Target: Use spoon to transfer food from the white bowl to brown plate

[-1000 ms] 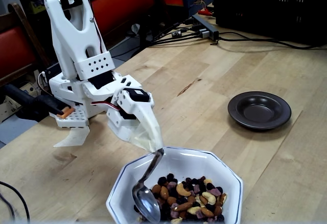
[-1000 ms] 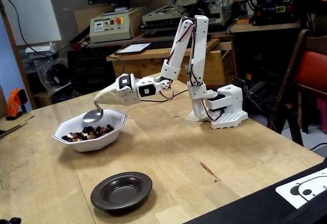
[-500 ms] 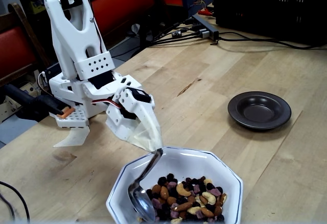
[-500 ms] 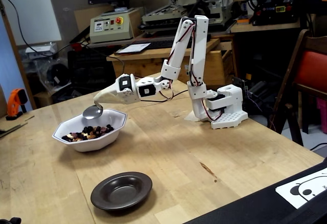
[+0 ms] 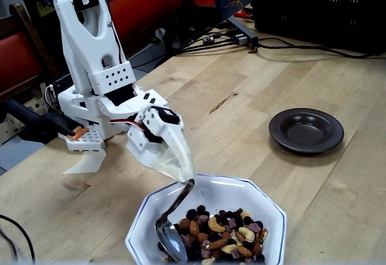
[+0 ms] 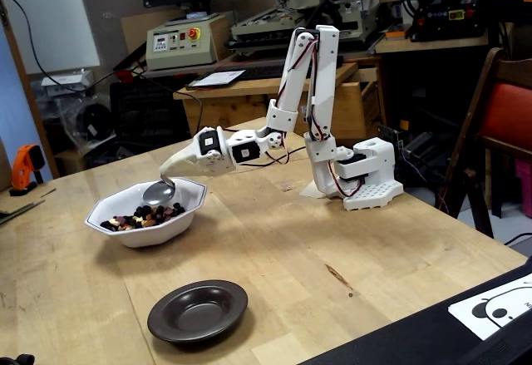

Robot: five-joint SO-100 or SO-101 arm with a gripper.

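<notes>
We have the spoon [image 5: 173, 229] clenched by its handle in the jaws of our gripper [image 5: 186, 178], which sits just over the rim of the white bowl [image 5: 256, 195] on the side nearest the arm's base [image 5: 90, 133]. From there the bent handle slopes down into the bowl, and the spoon's oval end rests at the edge of the food [image 5: 226, 235], a heap of cashews, almonds, raisins and purple dried fruit piled toward the bowl's far side from the base. In the other fixed view the spoon [image 6: 158, 191] hangs low over the white bowl [image 6: 150, 215], its oval end close above the food [image 6: 141, 213]; we cannot tell whether it is loaded.

We judge the step in hand to be the scoop. To do it well, we should push the oval end across and under the heap rather than skim its top, then roll the wrist so the spoon's hollow faces up before we lift. The nuts are hard and will roll, so a level spoon matters.

The brown plate [image 5: 306, 130] lies empty on the table [image 5: 241, 102], well apart from the white bowl; in the other fixed view the brown plate [image 6: 198, 310] sits nearer the camera than the bowl. The carry should be slow and flat.
</notes>
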